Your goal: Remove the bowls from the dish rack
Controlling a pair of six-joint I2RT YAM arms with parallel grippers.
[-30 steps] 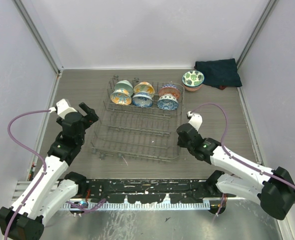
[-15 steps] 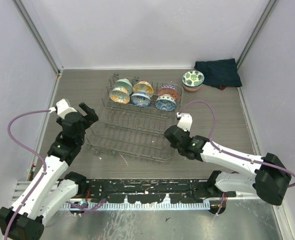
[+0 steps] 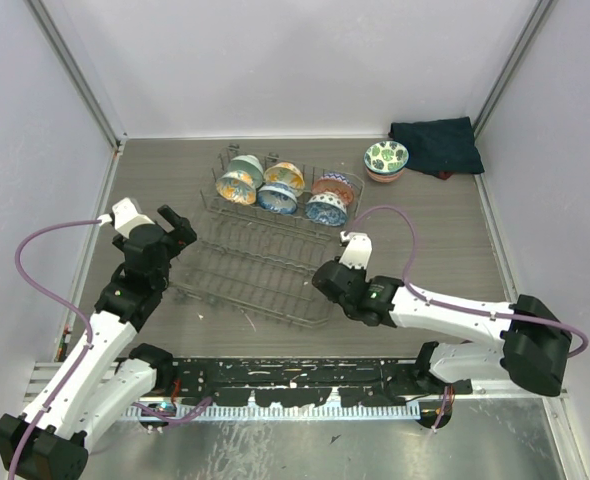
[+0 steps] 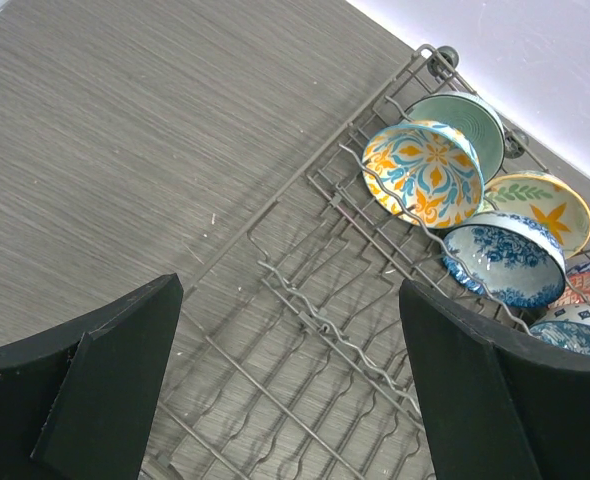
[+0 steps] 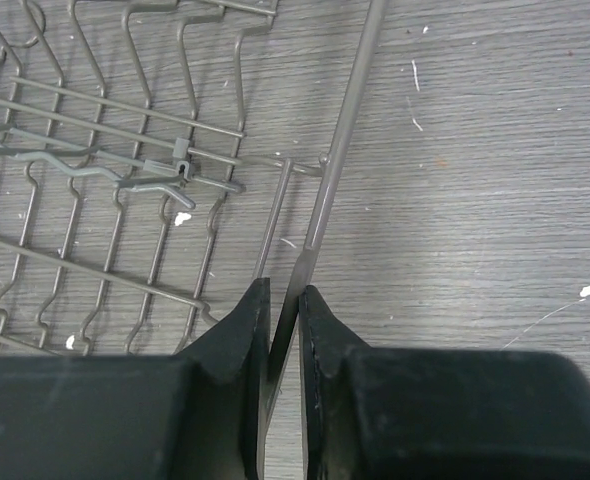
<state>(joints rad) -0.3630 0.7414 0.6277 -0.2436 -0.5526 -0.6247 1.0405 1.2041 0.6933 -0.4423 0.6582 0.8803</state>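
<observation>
Ceramic bowls [image 3: 280, 190]: six of them stand on edge in a row along the 12 o'clock side of the dish rack [image 3: 260, 270]. None came out in the last second.
Already unloaded: a green-patterned bowl [image 3: 386, 156] is stacked on a reddish one on the table [image 3: 425, 235], about 1 o'clock from the rack and just beside the dark cloth [image 3: 435, 145].
Rack, what changed: the whole thing has slid toward 9 o'clock and twisted a bit over the last second. The bowl row now slants, with its 3 o'clock end nearer the arms. The bowls rode along in their slots (nothing tipped that I can see).
Right gripper [image 5: 283, 295]: jaws pinched nearly together on a thin wire at the rack's 3 o'clock edge. This is the one that did the dragging, and the arm has swept toward 9 o'clock with it.
Left gripper [image 4: 287, 300]: jaws spread wide and holding nothing, over the rack's 9 o'clock side, and it hasn't budged. Its wrist view looks right at the orange-and-blue bowl [image 4: 423, 172] and the mint bowl [image 4: 475, 120].
What it means: my guess is this was repositioning rather than unloading, to bring the bowls within the left arm's reach. The count outside the rack hasn't gone up, so most of the job is left.
Watch out: dragging a loaded wire rack could jolt bowls off their tines.
</observation>
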